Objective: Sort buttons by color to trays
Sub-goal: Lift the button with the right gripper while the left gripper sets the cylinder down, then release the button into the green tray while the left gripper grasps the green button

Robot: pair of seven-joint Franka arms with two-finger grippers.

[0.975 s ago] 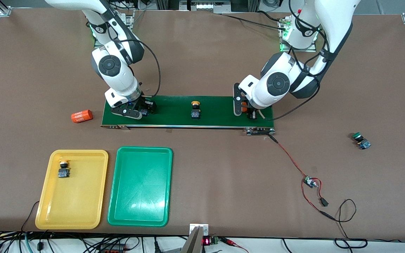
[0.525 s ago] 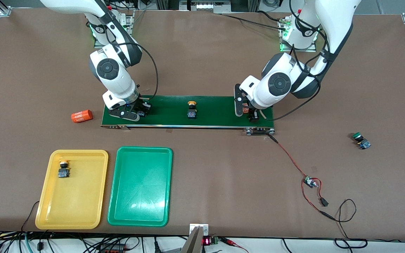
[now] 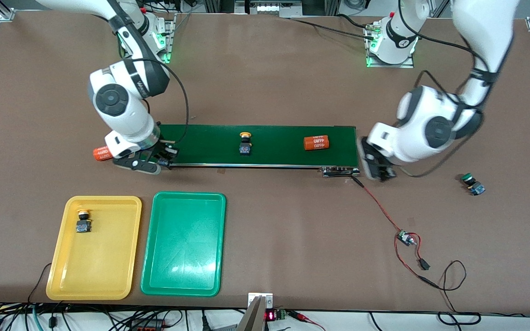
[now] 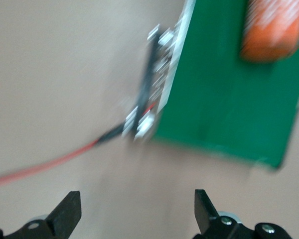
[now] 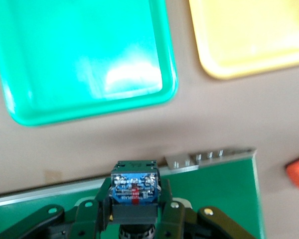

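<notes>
My right gripper (image 3: 160, 161) is shut on a button (image 5: 134, 191) with a black-and-blue body; its cap is hidden. It holds it over the conveyor belt's (image 3: 265, 145) edge at the right arm's end. A yellow-capped button (image 3: 245, 143) stands on the belt. Another yellow-capped button (image 3: 83, 221) lies in the yellow tray (image 3: 108, 276). The green tray (image 3: 184, 243) beside it is empty. A green-capped button (image 3: 472, 183) lies on the table toward the left arm's end. My left gripper (image 3: 377, 169) is open and empty over the table by the belt's end, as the left wrist view (image 4: 134, 214) shows.
One orange "4680" cylinder (image 3: 316, 143) lies on the belt near the left arm's end. Another orange cylinder (image 3: 100, 153) lies on the table beside the right gripper. A red wire (image 3: 377, 204) runs from the belt's corner to a small circuit board (image 3: 403, 237).
My right gripper has moved off the belt's end toward the trays with the button. My left gripper let go of the orange cylinder on the belt and moved off it. The belt's yellow button shifted toward the right arm.
</notes>
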